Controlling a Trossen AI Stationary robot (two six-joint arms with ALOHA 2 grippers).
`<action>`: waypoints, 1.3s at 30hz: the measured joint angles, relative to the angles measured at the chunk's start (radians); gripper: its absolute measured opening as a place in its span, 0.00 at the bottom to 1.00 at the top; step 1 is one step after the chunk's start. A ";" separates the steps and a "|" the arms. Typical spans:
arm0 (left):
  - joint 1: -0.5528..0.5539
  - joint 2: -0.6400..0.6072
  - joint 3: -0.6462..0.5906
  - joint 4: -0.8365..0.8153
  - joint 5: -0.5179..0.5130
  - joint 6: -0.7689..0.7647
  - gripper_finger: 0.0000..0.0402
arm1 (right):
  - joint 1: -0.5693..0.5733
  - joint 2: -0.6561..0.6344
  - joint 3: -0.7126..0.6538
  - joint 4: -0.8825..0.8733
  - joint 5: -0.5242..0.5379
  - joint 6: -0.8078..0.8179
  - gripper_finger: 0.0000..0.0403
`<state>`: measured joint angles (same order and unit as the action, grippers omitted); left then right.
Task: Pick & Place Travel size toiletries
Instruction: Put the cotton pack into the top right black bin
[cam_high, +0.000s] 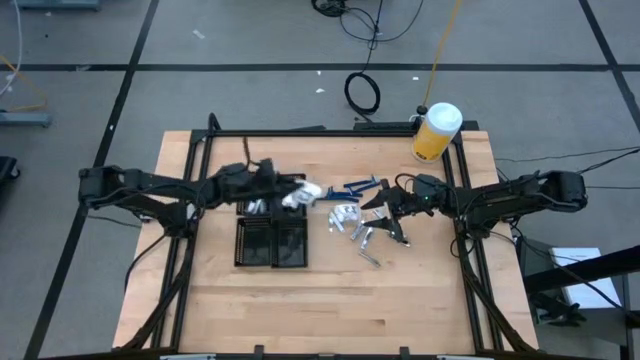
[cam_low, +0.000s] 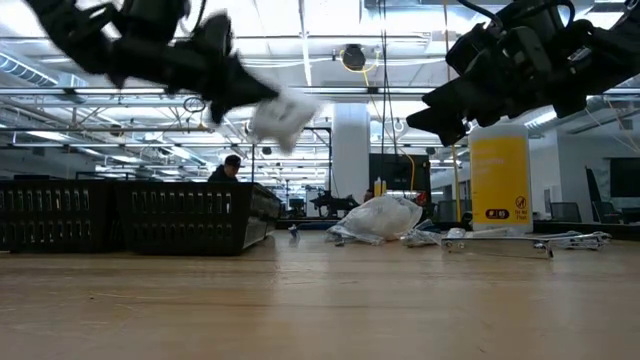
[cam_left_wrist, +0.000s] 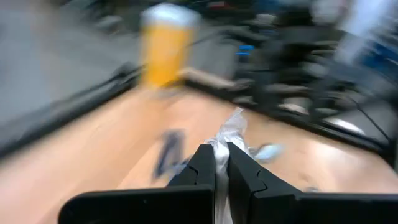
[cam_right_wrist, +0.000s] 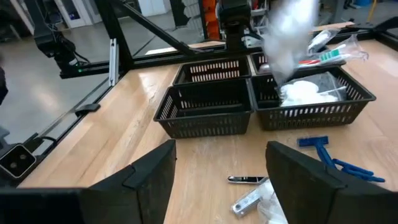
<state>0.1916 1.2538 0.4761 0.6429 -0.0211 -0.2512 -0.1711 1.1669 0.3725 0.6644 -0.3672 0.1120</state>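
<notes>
Your left arm reaches in from the left edge of the table, stretched almost level, and its left gripper (cam_high: 296, 194) hangs above the tray's upper right corner, clear of the table. Its fingers (cam_left_wrist: 205, 167) are pressed together on a white-clear packet (cam_low: 282, 116), which sticks out past the fingertips; in the left wrist view the packet's long axis runs straight on from the fingers, pointing away toward the yellow jar (cam_left_wrist: 165, 46). In the low view the packet is well above the black tray (cam_low: 190, 215), not touching it. Your right arm comes in from the right edge, also low and extended, with the right gripper (cam_high: 385, 203) hovering over the loose pile; its jaws are spread wide with nothing between them, as the right wrist view shows. The rest of the toiletries (cam_high: 358, 222) lie scattered on the wood between the tray and the right gripper: blue razors (cam_right_wrist: 329, 155) lying flat, with the nearer one's head toward the tray, and a small silvery tube (cam_right_wrist: 247, 180) lying flat across the view. The tray's upper right compartment (cam_right_wrist: 311, 93) already holds white packets and a stick leaning over its rim.
</notes>
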 joint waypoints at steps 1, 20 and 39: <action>0.004 -0.003 -0.029 0.006 -0.046 -0.075 0.01 | 0.000 0.000 0.000 -0.003 0.000 0.000 0.58; -0.027 0.007 -0.136 -0.141 -0.215 -0.522 0.12 | -0.006 0.000 0.000 -0.012 0.000 -0.003 0.57; 0.007 0.005 -0.135 -0.087 -0.219 -0.401 0.64 | -0.006 0.000 0.000 -0.060 0.002 -0.001 0.58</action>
<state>0.1988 1.2592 0.3416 0.5557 -0.2397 -0.6524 -0.1772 1.1669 0.3725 0.6041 -0.3650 0.1112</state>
